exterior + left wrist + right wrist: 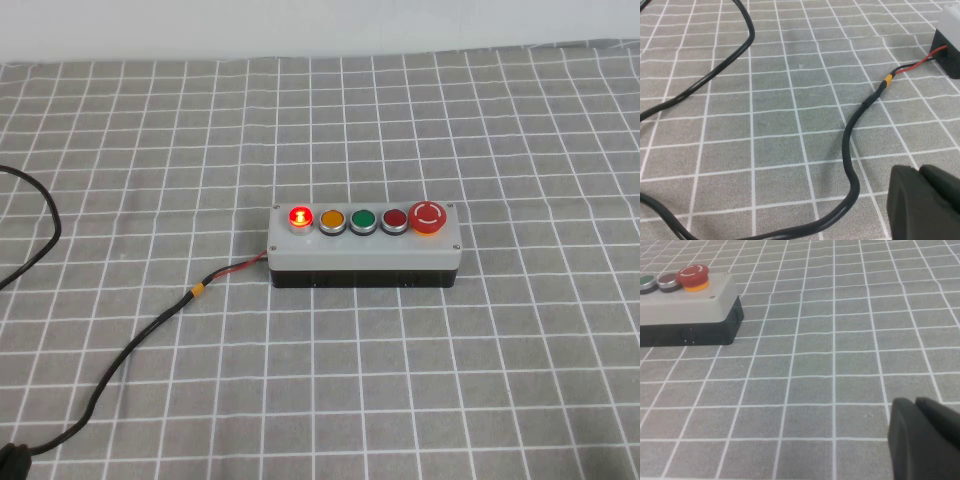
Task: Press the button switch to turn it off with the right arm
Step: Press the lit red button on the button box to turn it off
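A grey button box (365,252) on a black base lies mid-table. Along its top run a lit red lamp (299,216), an orange button (332,220), a green button (362,220), a dark red button (394,219) and a red mushroom button (428,216). The right wrist view shows the box's end (690,307) with the mushroom button (693,274) far from my right gripper (915,404), which is shut and holds nothing. My left gripper (918,172) is shut too, low beside the cable. Only the left gripper's tip shows in the high view.
A black cable (120,360) with red wires and a yellow band (198,290) runs from the box's left end toward the front left. It loops over the grey checked cloth (520,360) near the left gripper, as the cable (852,150) shows there.
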You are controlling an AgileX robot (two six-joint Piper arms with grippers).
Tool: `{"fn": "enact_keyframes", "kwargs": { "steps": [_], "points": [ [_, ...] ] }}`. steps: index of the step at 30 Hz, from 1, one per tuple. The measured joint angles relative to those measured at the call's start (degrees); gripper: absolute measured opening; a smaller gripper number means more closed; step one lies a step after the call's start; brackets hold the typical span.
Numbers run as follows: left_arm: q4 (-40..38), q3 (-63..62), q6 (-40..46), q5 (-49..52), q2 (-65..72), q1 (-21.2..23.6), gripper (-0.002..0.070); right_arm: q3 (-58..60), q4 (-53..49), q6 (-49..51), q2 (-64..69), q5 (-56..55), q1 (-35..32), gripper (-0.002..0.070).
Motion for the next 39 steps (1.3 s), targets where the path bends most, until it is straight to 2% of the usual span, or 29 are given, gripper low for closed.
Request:
{"fn": "enact_keyframes", "kwargs": {
  "steps": [26, 39],
  "points": [
    [0.00, 0.00, 0.00, 0.00, 0.00, 0.00, -0.0003, 0.00, 0.00, 0.00, 0.00, -1.18, 0.00, -0.0016],
    [0.12, 0.00, 0.00, 0.00, 0.00, 0.00, -0.0003, 0.00, 0.02, 0.00, 0.00, -25.17, 0.00, -0.0016]
  ]
}}
